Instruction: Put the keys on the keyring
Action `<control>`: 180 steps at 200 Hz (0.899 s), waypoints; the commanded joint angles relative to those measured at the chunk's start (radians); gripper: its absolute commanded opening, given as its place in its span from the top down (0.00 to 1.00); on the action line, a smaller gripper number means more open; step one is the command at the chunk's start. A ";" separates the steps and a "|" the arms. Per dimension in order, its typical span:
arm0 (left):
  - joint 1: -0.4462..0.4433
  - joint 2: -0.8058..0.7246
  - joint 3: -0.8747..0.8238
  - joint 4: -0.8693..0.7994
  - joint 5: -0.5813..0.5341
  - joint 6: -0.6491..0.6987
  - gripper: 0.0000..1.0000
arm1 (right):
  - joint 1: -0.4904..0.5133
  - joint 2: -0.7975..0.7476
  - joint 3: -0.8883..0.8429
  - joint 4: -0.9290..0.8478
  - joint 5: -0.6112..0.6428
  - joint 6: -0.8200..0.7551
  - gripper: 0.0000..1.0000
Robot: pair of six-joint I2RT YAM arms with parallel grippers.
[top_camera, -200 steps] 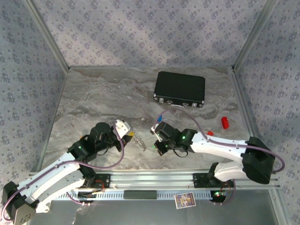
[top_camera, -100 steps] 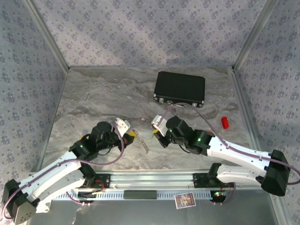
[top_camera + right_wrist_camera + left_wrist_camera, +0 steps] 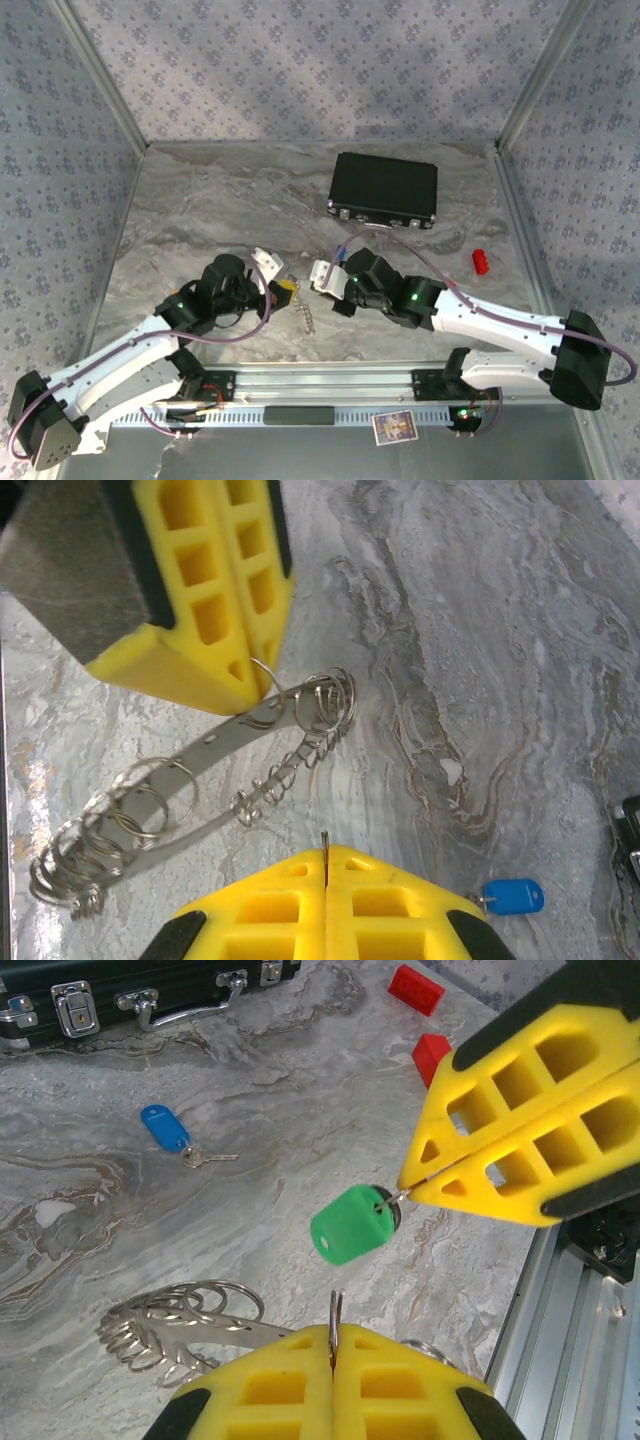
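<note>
Green key (image 3: 352, 1225) just beside keyring (image 3: 150, 1335).
Right end effector (image 3: 405, 1186) pinches it, left end effector (image 3: 335, 1338) pinches keyring; we should align squarely, feeding slowly.

Green key (image 3: 350, 1225); blue key (image 3: 165, 1127); silver keyring (image 3: 318, 702); black case (image 3: 385, 188); red block (image 3: 416, 988); grey marbled table (image 3: 200, 210).

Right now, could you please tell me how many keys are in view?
2: the green-headed key pinched in the right gripper, and the blue-headed key lying on the table near the black case.
</note>
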 commanded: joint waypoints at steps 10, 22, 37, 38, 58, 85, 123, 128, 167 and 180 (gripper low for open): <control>-0.006 0.004 0.038 0.045 0.041 -0.011 1.00 | 0.019 0.002 0.038 0.044 -0.004 -0.063 1.00; -0.006 0.009 0.036 0.048 0.053 -0.011 1.00 | 0.027 0.000 0.036 0.058 0.005 -0.066 1.00; -0.006 0.014 0.037 0.050 0.059 -0.014 1.00 | 0.032 -0.001 0.031 0.078 0.008 -0.072 1.00; -0.006 0.014 0.037 0.050 0.060 -0.015 1.00 | 0.032 -0.001 0.030 0.078 0.008 -0.073 1.00; -0.005 0.017 0.037 0.052 0.064 -0.017 1.00 | 0.034 0.007 0.034 0.074 -0.007 -0.079 1.00; -0.006 0.019 0.036 0.057 0.067 -0.018 1.00 | 0.045 0.010 0.032 0.090 0.001 -0.085 1.00; -0.006 0.022 0.034 0.058 0.077 -0.018 1.00 | 0.055 0.031 0.035 0.093 0.013 -0.094 1.00; -0.006 0.024 0.035 0.058 0.078 -0.018 1.00 | 0.058 0.035 0.037 0.093 0.014 -0.096 1.00; -0.007 0.025 0.037 0.058 0.076 -0.018 1.00 | 0.074 0.056 0.036 0.098 0.033 -0.099 1.00; -0.007 0.025 0.036 0.058 0.076 -0.019 1.00 | 0.078 0.059 0.037 0.098 0.037 -0.104 1.00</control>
